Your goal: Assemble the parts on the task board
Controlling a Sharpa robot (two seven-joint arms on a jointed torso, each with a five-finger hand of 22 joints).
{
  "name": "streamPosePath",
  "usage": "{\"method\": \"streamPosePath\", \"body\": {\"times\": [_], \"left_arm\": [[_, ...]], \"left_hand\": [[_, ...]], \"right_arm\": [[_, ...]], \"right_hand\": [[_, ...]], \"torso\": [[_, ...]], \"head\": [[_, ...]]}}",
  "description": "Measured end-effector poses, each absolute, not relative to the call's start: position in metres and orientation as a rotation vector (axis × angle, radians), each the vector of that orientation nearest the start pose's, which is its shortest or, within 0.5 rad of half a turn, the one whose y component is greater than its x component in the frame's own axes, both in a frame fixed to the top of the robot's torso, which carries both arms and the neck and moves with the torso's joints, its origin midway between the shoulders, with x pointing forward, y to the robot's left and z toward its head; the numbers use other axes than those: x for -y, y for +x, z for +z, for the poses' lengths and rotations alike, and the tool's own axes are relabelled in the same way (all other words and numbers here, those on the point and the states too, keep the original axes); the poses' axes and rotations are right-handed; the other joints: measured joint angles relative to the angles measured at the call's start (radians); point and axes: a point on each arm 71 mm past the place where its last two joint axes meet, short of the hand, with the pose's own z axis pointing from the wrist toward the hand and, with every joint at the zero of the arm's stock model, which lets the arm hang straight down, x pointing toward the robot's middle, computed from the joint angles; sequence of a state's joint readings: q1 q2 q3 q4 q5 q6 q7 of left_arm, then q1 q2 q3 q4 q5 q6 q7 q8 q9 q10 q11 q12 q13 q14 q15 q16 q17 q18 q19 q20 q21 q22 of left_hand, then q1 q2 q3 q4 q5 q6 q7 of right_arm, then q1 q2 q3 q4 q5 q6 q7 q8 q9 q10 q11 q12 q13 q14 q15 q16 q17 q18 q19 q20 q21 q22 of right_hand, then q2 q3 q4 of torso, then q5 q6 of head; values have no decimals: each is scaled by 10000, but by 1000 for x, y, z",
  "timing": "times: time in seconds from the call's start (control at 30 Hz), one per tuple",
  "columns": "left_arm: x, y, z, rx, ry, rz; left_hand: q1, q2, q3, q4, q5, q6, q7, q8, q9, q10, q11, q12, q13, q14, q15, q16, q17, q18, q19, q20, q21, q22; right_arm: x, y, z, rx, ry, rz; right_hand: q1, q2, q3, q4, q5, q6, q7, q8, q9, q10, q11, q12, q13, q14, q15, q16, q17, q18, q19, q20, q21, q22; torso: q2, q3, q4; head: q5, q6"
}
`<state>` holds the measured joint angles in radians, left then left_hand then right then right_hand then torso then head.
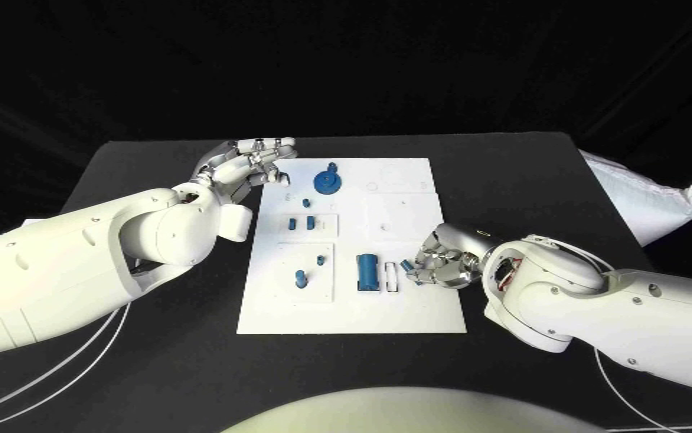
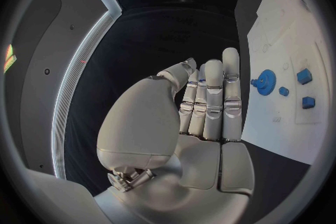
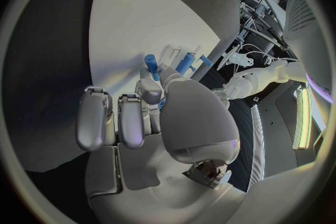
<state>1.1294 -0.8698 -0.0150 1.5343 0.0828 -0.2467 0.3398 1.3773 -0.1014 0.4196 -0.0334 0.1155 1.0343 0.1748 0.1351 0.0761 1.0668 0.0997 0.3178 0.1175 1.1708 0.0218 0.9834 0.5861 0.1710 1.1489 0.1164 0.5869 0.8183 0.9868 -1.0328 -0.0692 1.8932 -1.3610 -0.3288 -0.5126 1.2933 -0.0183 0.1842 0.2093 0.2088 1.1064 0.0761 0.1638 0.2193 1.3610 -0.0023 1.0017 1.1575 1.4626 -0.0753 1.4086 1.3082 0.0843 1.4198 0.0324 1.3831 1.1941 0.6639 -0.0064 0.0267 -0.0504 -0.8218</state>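
1. White board lying mid-counter, long sides running away from the robot.
2. Left hand hovering at the board's far left corner, fingers straight and side by side, gripping nothing.
3. Blue gear lying flat near the board's far edge, just beside that hand.
4. Two small blue blocks in a recess along the left side of the board.
5. Blue peg nearer the board's near left corner.
6. Blue cylinder lying toward the near edge, a pale slot beside it.
7. Right hand over the board's right edge near the cylinder, fingers curled around a small blue part, pinched at the tips and held clear of the board.
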Motion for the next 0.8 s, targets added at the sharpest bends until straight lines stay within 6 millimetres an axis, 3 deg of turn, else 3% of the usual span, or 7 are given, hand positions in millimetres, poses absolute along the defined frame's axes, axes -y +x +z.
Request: {"method": "streamPosePath", "body": {"times": [0.27, 0.4, 0.57, 0.63, 0.73, 0.8], "left_arm": [[-217, 477, -207, -14804, -12973, -15750], [-217, 477, -207, -14806, -12973, -15754], [-217, 477, -207, -14810, -12971, -15761], [-217, 477, -207, -14811, -12971, -15762], [-216, 477, -207, -14814, -12971, -15766], [-217, 477, -207, -14816, -12971, -15767]], "left_hand": [[0, 0, -27, 27, 0, 0, 0, 0, 0, 0, 0, 0, -1, 0, 0, 0, 1, 0, 0, 0, 0, 0], [0, 0, -27, 27, 0, 0, 0, 0, 1, 0, 0, 0, -1, 0, 0, 0, 1, 0, 0, 0, 0, 0], [0, 0, -27, 27, 0, 0, 0, 0, 1, 1, 0, 0, -2, 0, 0, 0, 1, 0, 0, 0, 0, 0], [0, 0, -27, 27, 0, 0, 0, 0, 1, 0, 0, 0, -2, 0, 0, 0, 1, 0, 0, 0, 0, 0], [0, 0, -27, 27, 0, 0, 0, 0, 1, 0, 0, 0, -2, 0, 0, 0, 2, 0, 0, 0, 0, 1], [0, 0, -26, 27, 0, 0, 0, 0, 1, 1, 0, 0, -2, 0, 0, 0, 2, 0, 0, 0, 0, 1]], "right_arm": [[199, 365, -260, -20680, 2471, 5583], [196, 365, -260, -20769, 2645, 5713], [194, 365, -261, -20854, 2789, 5818], [193, 365, -262, -20905, 2826, 5822], [192, 365, -262, -20985, 2827, 5812], [191, 365, -263, -21059, 2788, 5826]], "right_hand": [[-183, -93, 136, 59, 262, 70, 2, 0, 41, 0, 0, 0, 23, 0, 0, 39, -1, -1, 0, 0, 37, 13], [-405, -187, 190, 113, 756, 123, 21, 0, 79, 37, -34, 50, 64, 1, 0, 39, -2, 0, 0, 0, 37, 42], [-612, -230, 157, 150, 1017, 167, -19, 0, 110, 37, -34, 50, 97, 1, 0, 39, -2, -1, 37, -37, 37, 67], [-870, -256, 76, 309, 1321, 270, -18, 1, 152, 111, -37, 137, 135, 1, 0, 80, -3, -1, 74, 0, 78, 91], [-1210, -388, -188, 554, 2287, 379, -81, 2, 223, 146, -72, 234, 234, 1, 0, 80, -3, -1, 74, 0, 78, 99], [-1247, -400, -328, 598, 2512, 419, -63, 2, 249, 146, -72, 234, 247, 1, 0, 79, -3, -1, 74, 0, 78, 99]], "torso": [[1, -7, -9], [6, -7, -14], [6, -7, -15], [6, -7, -15], [6, -7, -15], [6, -7, -15]], "head": [[15, 30], [36, -5], [51, -28], [53, -35], [59, -53], [60, -58]]}}
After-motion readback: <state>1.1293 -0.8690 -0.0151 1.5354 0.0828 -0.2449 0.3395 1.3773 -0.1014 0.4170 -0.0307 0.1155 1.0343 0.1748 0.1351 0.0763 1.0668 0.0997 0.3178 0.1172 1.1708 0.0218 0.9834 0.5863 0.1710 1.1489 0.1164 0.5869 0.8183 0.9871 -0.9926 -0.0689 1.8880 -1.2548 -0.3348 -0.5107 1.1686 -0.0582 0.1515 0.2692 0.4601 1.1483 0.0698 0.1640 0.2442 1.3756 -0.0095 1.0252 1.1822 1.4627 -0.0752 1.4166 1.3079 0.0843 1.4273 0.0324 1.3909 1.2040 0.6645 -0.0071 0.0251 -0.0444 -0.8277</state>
